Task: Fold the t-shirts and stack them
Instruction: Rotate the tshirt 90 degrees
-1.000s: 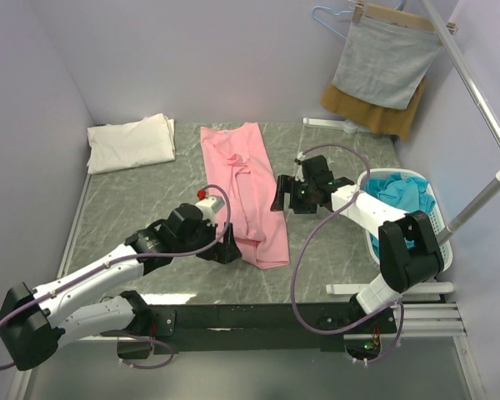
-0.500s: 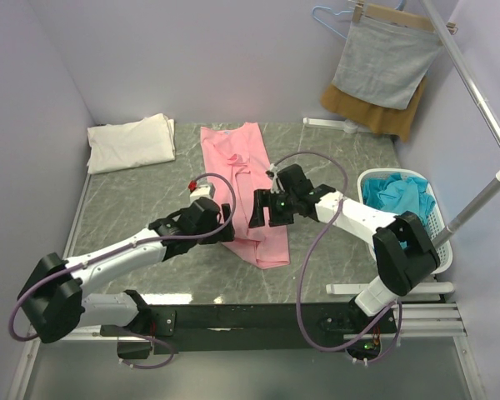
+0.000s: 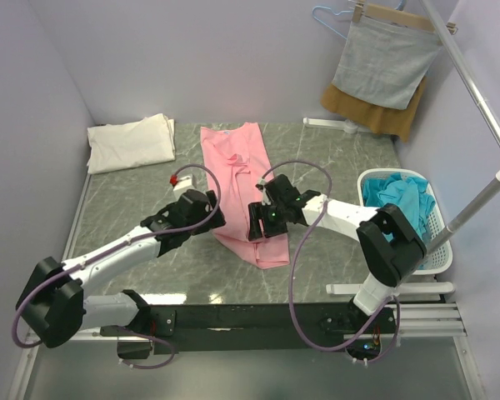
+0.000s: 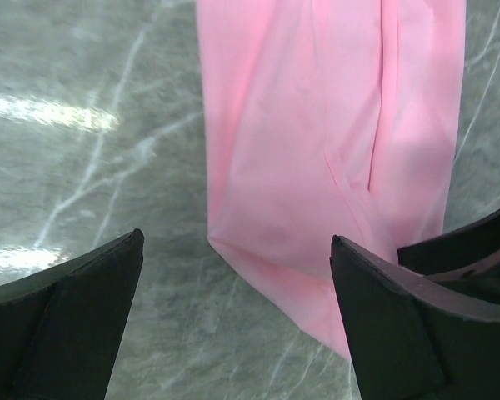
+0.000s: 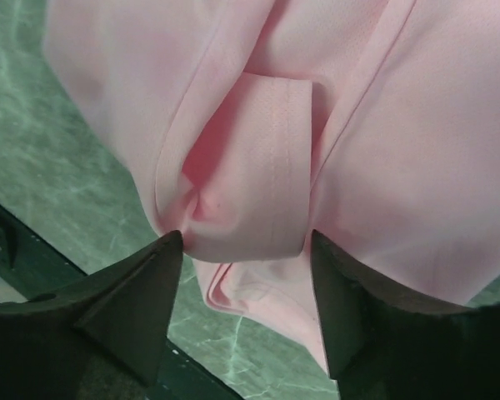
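The pale pink t-shirt (image 3: pixel 237 162) lies folded into a long strip down the middle of the table. My left gripper (image 3: pixel 217 223) is open beside the strip's near left edge. In the left wrist view the shirt's (image 4: pixel 317 125) near corner lies between the spread jaws of this gripper (image 4: pixel 237 242). My right gripper (image 3: pixel 257 227) is closing over the strip's near end. In the right wrist view its jaws (image 5: pixel 242 237) straddle a raised fold of the pink cloth (image 5: pixel 271 167). A folded cream-white shirt (image 3: pixel 132 142) lies at the back left. Teal-blue shirts (image 3: pixel 397 193) fill a basket.
The white basket (image 3: pixel 437 250) stands at the right edge of the table. A grey cloth on a hanger (image 3: pixel 383 62) and a mustard-brown cloth (image 3: pixel 371 112) hang at the back right. A metal pole (image 3: pixel 483 196) slants along the right side.
My right gripper has moved left and nearer, from beside the pink shirt onto its near end. My left gripper has moved away from the table's front edge, along the shirt's left side.
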